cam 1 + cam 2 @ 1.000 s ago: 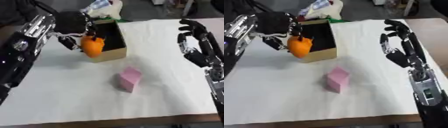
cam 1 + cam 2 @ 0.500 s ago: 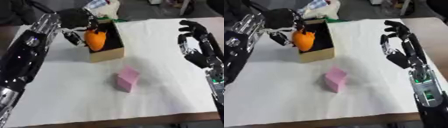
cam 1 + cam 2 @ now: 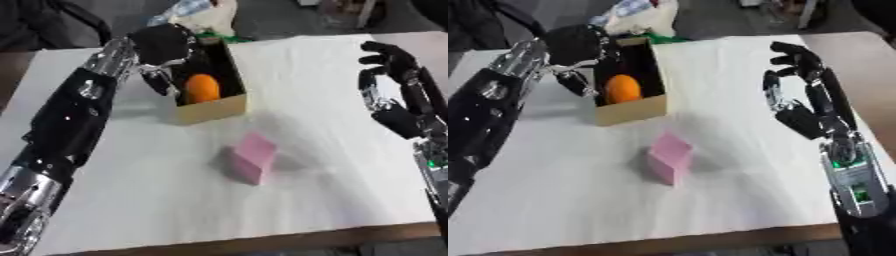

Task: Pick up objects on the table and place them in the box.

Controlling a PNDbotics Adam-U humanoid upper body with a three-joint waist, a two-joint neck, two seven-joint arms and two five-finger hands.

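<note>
Your left hand (image 3: 162, 45) has carried the orange (image 3: 202, 88) over the box (image 3: 210, 109) wall; it now sits inside, fingers apparently off it, though I cannot tell. The pink block (image 3: 252, 156) waits on the bench (image 3: 131, 200) at 5 o'clock of the box. Right hand (image 3: 794, 67) idles open.

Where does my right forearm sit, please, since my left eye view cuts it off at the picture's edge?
Observer: In the right eye view the right forearm comes up whole from the lower right corner, along the right edge of the cloth, well apart from the pink block.
Operator: Thank you. Is there bare table beyond the cloth there?
Observer: Yes, a strip of brown table shows all along the cloth's right side.
</note>
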